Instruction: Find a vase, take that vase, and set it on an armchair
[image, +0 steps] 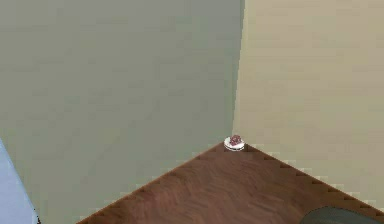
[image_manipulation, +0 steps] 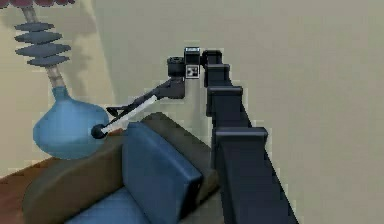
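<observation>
Blue vase (image_manipulation: 62, 132) at the armchair's (image_manipulation: 155, 175) left edge, hand (image_manipulation: 101, 128) against its belly. Cannot tell the fingers' state or whether it is held. Risk: round body, set this near the edge, tips and rolls off.

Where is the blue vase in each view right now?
Forward view: wood floor and a small round object in the corner.
Arm side view: blue vase at left, above the armchair, gripper at its right edge.
Shared landmark: likely the cream wall, forward view's right, arm side view's background.
</observation>
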